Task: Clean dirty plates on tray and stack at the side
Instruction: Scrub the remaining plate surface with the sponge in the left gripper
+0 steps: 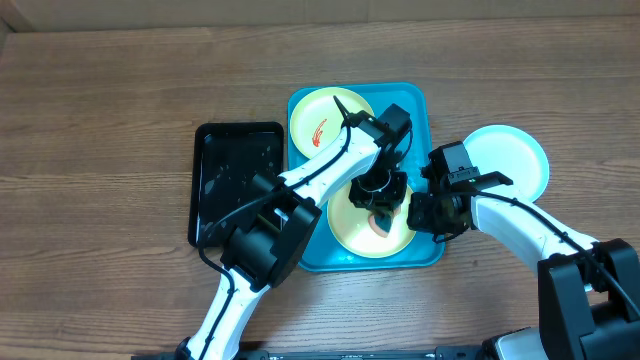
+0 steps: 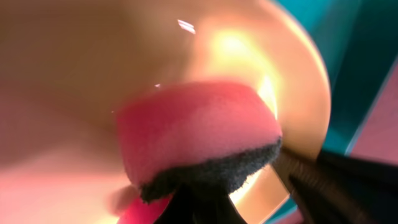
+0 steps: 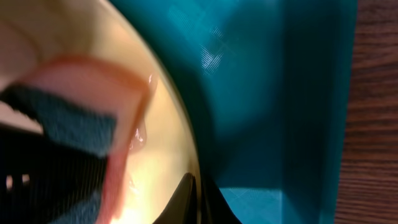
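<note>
Two pale yellow-green plates lie in the turquoise tray point(image 1: 432, 110). The far plate point(image 1: 312, 112) has a red smear. My left gripper point(image 1: 381, 196) is shut on a pink sponge with a dark scrub side point(image 2: 199, 134) and presses it onto the near plate point(image 1: 352, 225); that plate also shows in the left wrist view point(image 2: 87, 68). My right gripper point(image 1: 424, 212) is shut on this plate's right rim point(image 3: 163, 155), fingertips pinched together point(image 3: 198, 198). The light blue plate point(image 1: 510, 160) lies on the table right of the tray, with no smear visible.
A narrow black tray point(image 1: 240, 175) lies left of the turquoise tray, touching it. My left arm crosses from the front left over the black tray's corner. The tray's right wall point(image 3: 311, 93) stands close beside my right gripper. Wooden table all round.
</note>
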Motion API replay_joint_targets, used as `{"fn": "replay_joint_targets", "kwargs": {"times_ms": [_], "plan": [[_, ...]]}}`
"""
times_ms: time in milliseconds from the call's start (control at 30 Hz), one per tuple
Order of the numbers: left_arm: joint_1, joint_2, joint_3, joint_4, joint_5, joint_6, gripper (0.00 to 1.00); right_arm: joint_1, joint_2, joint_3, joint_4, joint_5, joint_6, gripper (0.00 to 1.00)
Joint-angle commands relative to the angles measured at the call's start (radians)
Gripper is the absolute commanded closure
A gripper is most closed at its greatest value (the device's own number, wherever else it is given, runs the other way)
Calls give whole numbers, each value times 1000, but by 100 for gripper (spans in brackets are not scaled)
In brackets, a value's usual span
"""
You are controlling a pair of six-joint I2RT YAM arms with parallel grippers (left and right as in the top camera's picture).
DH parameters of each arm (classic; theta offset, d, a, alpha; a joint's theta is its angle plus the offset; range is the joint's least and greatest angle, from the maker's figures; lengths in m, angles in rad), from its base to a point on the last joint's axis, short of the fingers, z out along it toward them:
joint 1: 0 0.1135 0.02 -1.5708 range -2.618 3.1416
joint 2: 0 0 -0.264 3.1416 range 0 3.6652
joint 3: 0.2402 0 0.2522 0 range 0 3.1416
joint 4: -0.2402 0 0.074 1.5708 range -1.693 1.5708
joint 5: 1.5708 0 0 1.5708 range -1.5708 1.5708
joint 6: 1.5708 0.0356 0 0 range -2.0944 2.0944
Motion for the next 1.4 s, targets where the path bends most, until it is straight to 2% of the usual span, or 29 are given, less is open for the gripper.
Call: {"fn": "replay_joint_targets", "kwargs": {"times_ms": [0, 233, 500, 667, 867, 1133, 1367], "plan": [[-1, 33, -6, -40, 60, 37, 96, 4, 11, -13, -8, 43, -23, 96], [24, 33, -5, -163, -96, 40, 96, 4, 11, -13, -8, 43, -23, 96], [28, 33, -5, -241, -594, -79, 96, 4, 11, -13, -8, 43, -23, 96], [29, 33, 12, -238, -725, -130, 96, 4, 11, -13, -8, 43, -23, 96], [27, 33, 52, -192, -668, -129, 96, 4, 11, -13, -8, 43, -23, 96], [8, 35, 35, -11, -186, -30, 96, 4, 11, -13, -9, 43, -23, 96], [-49, 37, -19, 48, -37, 1, 96, 4, 11, -13, -9, 43, -23, 96]]}}
